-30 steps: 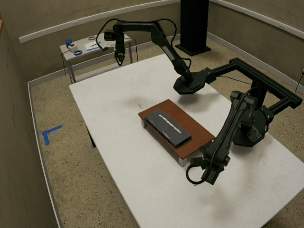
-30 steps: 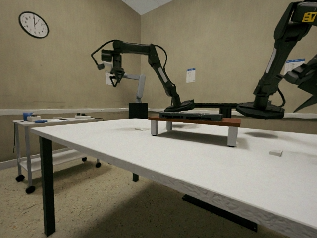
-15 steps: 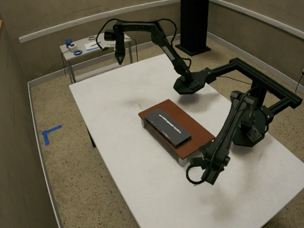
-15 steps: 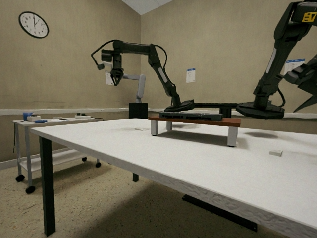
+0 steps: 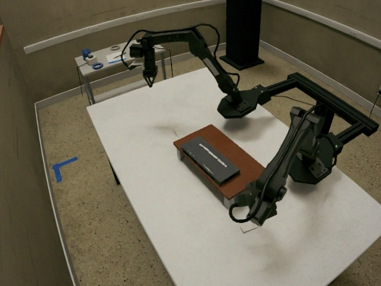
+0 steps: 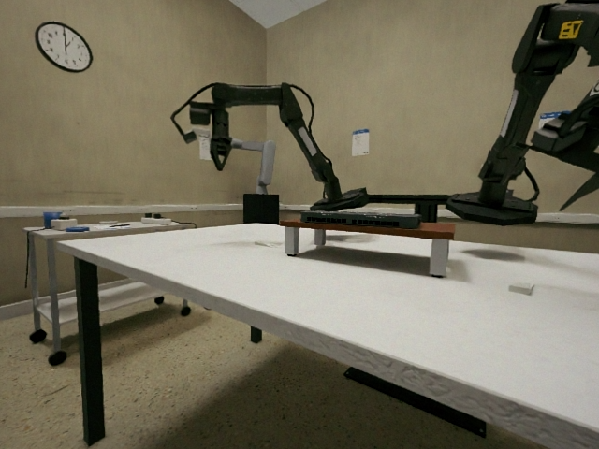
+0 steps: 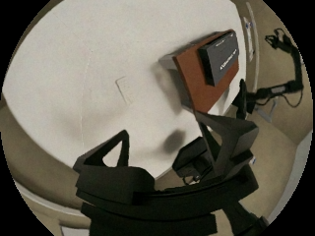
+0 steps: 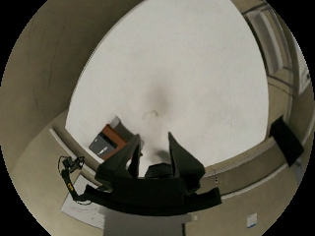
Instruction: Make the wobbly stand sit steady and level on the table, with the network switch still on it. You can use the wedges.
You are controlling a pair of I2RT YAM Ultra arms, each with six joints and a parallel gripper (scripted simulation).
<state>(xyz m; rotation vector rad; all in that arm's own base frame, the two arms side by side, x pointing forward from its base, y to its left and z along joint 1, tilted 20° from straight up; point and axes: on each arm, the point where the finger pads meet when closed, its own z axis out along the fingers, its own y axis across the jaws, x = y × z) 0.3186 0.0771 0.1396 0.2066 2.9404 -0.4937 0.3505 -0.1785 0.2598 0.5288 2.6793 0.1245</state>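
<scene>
The stand has a brown top on white legs and sits mid-table. The dark network switch lies flat on it, as the exterior view also shows. My left gripper is wide open and empty, hovering well above the table just beyond the stand's near end. A small white wedge lies on the table below it. A second wedge lies near the stand's far end. My right gripper hangs high over the table's far edge, with its fingers partly closed, a gap between them and nothing held.
A side cart with small blue and white items stands beyond the far edge. A black column stands at the back. The black frame carrying both arm bases runs along the table's right side.
</scene>
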